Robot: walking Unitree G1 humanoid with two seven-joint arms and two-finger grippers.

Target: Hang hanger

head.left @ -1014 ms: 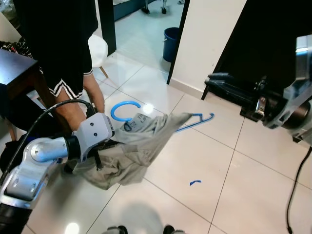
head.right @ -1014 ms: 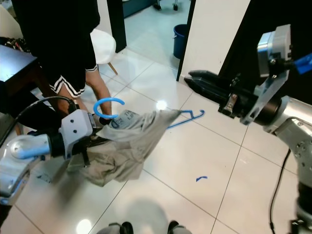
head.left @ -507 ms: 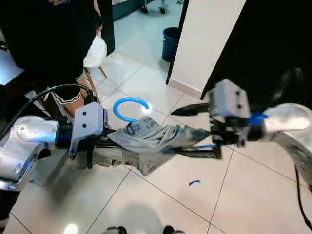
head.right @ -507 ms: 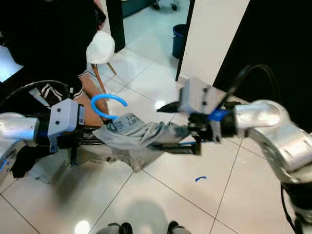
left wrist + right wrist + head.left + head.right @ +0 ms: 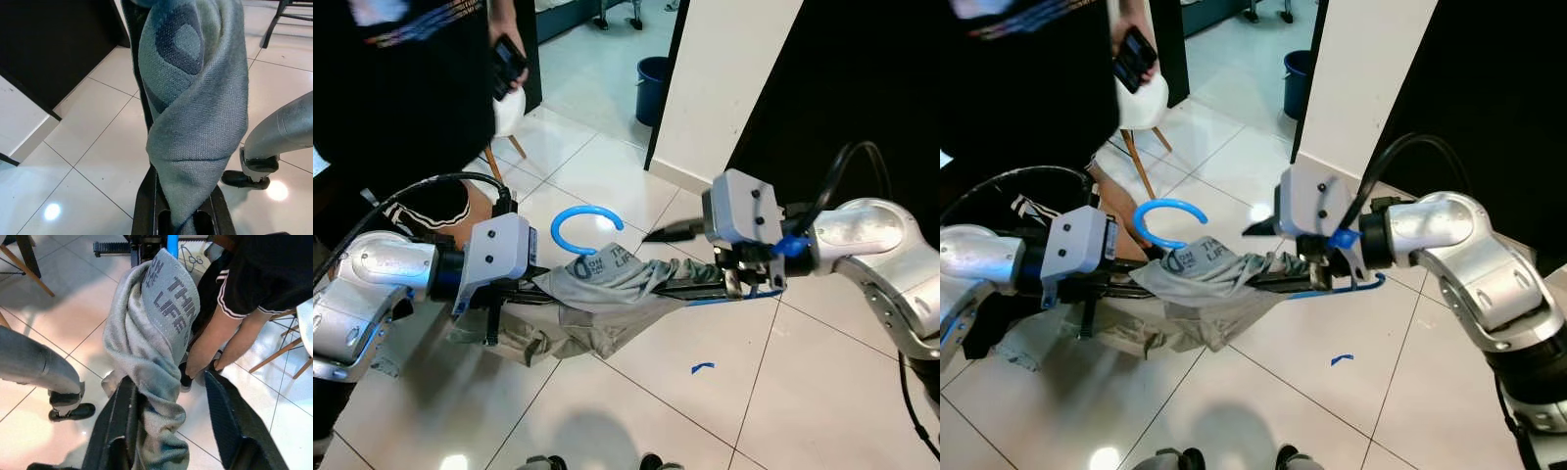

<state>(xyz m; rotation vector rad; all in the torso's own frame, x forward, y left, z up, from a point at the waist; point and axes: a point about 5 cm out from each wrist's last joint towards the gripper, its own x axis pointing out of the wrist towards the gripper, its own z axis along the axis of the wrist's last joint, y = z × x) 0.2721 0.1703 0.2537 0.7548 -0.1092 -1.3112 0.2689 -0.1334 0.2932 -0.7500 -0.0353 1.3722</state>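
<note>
The hanger [image 5: 584, 217] at the centre of the frame looks like smooth, glossy blue plastic. The garment [image 5: 607, 299] draped on it is matt grey cloth with a coarse visible weave. The floor [image 5: 822, 392] is glossy pale tile throwing back light spots. Both arms have brushed silver metal shells.

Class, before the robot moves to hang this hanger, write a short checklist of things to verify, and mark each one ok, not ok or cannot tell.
1. Left claw grips one end of the grey shirt: ok.
2. Right claw open around the shirt's other end: ok, not clamped.
3. Blue hanger hook free above the shirt: ok.
4. Shirt seated squarely on the hanger: not ok, bunched.
5. Rail to hang on in sight: cannot tell.
6. Person stands close by: not ok.
</note>
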